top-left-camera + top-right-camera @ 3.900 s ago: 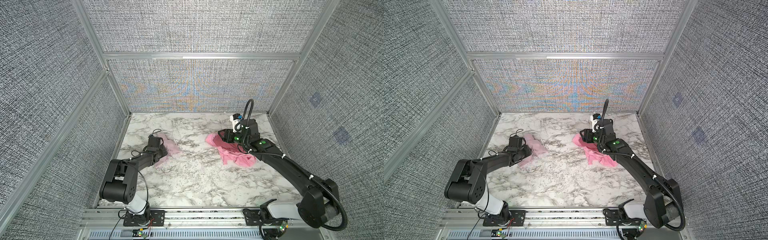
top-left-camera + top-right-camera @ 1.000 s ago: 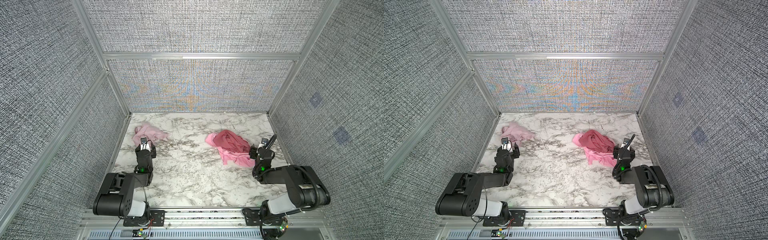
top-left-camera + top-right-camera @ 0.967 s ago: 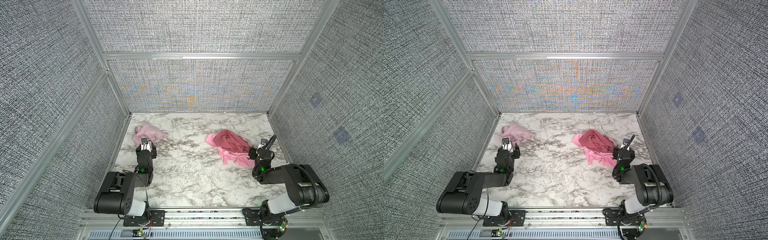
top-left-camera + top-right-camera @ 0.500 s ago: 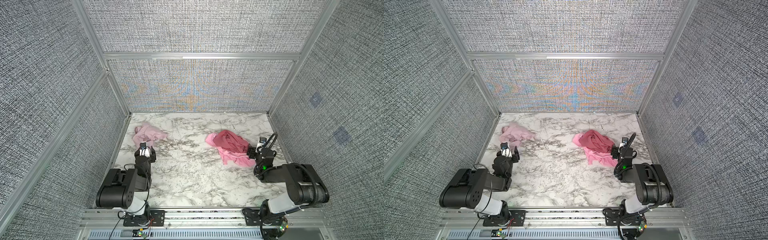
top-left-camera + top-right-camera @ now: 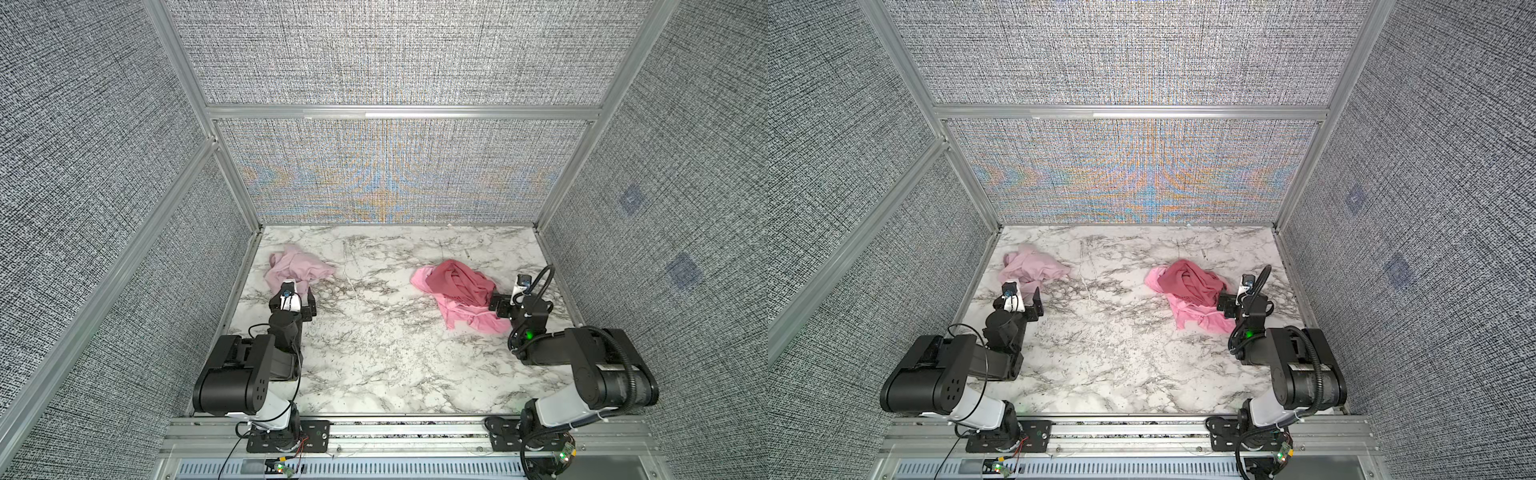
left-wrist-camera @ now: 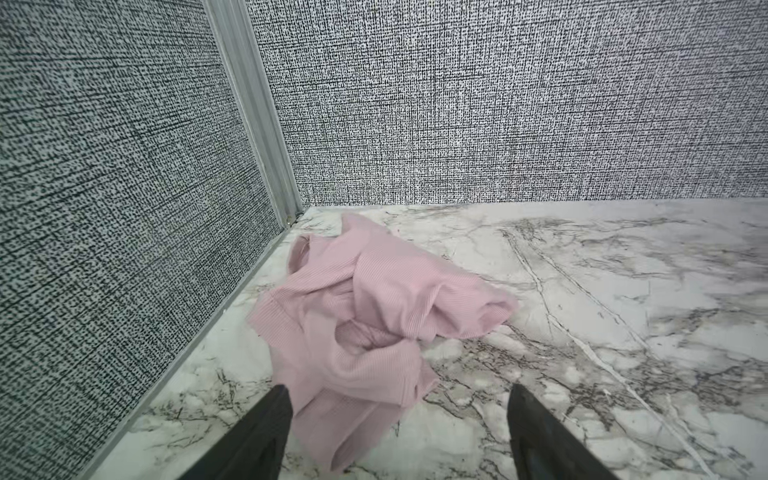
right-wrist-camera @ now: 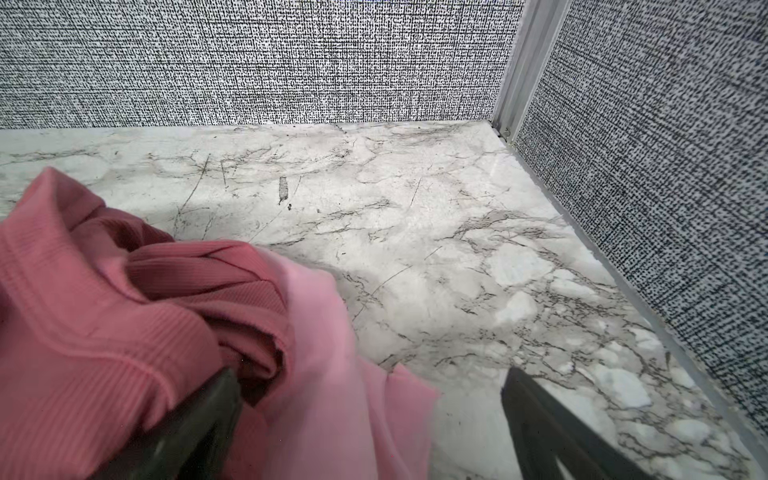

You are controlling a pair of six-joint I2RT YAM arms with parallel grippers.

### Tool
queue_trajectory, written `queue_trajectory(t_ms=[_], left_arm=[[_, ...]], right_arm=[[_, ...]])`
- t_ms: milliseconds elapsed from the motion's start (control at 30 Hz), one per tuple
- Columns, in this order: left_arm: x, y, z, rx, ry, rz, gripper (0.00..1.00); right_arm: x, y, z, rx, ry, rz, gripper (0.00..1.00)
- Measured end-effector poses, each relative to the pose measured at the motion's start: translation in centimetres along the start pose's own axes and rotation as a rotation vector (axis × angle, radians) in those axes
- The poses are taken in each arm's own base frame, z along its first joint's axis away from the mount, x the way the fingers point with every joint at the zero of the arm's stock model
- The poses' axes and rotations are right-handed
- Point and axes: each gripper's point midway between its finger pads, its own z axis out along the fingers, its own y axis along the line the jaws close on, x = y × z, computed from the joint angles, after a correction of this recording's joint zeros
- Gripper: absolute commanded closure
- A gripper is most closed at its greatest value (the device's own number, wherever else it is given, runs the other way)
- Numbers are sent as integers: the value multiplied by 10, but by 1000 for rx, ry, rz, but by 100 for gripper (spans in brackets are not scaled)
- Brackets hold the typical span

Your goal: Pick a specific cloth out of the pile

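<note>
The cloth point(image 5: 297, 268) point(image 5: 1032, 268), pale washed-out pink, lies crumpled and alone near the far left corner of the marble table. My left gripper point(image 5: 291, 298) point(image 5: 1017, 300) stands just in front of it, open. In the left wrist view the cloth's point(image 6: 374, 316) near end lies loose between the wide-apart fingers of the left gripper point(image 6: 397, 392). The pile point(image 5: 457, 286) point(image 5: 1187, 286), dark dusty-rose over brighter pink, sits at the right. My right gripper point(image 5: 515, 302) point(image 7: 370, 374) is open at its right edge, with bright pink fabric point(image 7: 332, 374) lying between the fingers.
Grey fabric walls with aluminium posts point(image 6: 253, 108) point(image 7: 515, 70) close in the table on three sides. Bare marble point(image 5: 374, 316) lies between the cloth and the pile. Both arms are folded back near the front rail point(image 5: 415, 432).
Both grippers have pulled back toward the front and their jaws have widened. The cloth now lies free at the far left, and the pile rests untouched.
</note>
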Motion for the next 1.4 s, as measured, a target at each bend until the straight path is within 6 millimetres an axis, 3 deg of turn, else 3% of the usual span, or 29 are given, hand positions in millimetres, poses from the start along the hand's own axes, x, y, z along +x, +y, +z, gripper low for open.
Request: queue_trajectory(t_ms=[33, 733, 967, 1033, 1133, 1333, 1400], left_arm=[[0, 0, 0, 0, 0, 1, 2], [0, 1, 0, 2, -1, -1, 2], [9, 12, -16, -55, -6, -15, 1], [2, 15, -12, -72, -22, -25, 1], [-10, 3, -4, -2, -50, -9, 2], [7, 6, -17, -17, -21, -2, 2], [-5, 10, -9, -44, -44, -15, 2]], right_arm=[[0, 0, 0, 0, 0, 0, 1], [0, 0, 0, 0, 1, 3, 1], [0, 0, 0, 0, 1, 2, 1], [0, 0, 0, -1, 1, 2, 1], [0, 0, 0, 0, 1, 2, 1], [0, 0, 0, -1, 1, 2, 1], [0, 0, 0, -1, 1, 2, 1]])
